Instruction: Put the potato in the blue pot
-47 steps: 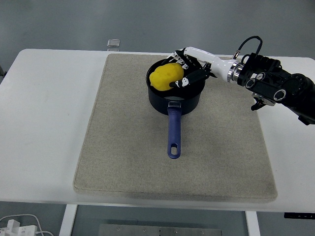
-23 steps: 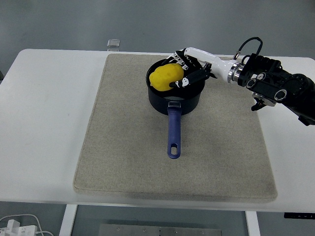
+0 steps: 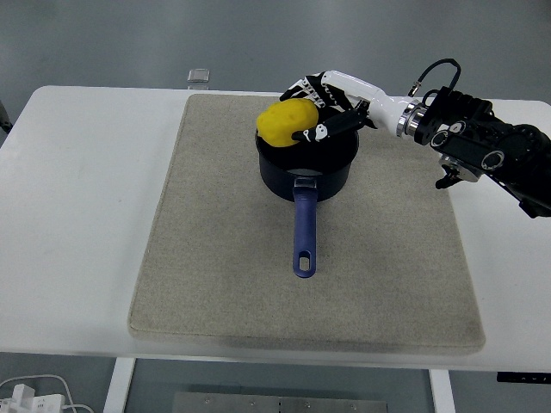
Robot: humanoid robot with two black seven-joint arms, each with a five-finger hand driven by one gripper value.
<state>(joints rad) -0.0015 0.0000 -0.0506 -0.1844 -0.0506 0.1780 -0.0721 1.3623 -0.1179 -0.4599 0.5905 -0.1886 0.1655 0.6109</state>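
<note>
No readable text, labels, brands or numbers anywhere. White marks on black fingers of right hand (image 3: pixel 320 107) too small to read. Small clear block (image 3: pixel 199 77) at table's (image 3: pixel 77 198) far edge: no legible print. Blue pot (image 3: pixel 306 168), potato (image 3: pixel 287 123), mat (image 3: pixel 224 258): unmarked.

I see only my right arm (image 3: pixel 491 151). It comes in from the 3 o'clock edge and reaches toward 10 o'clock. The arm is black and chunky, and a thin black cable loops over the wrist. Past the wrist the shell turns white. My right hand (image 3: pixel 323 107) is curled around something yellow, with the thumb (image 3: pixel 323 131) on the near side and the other fingers wrapped over the far side.
</note>
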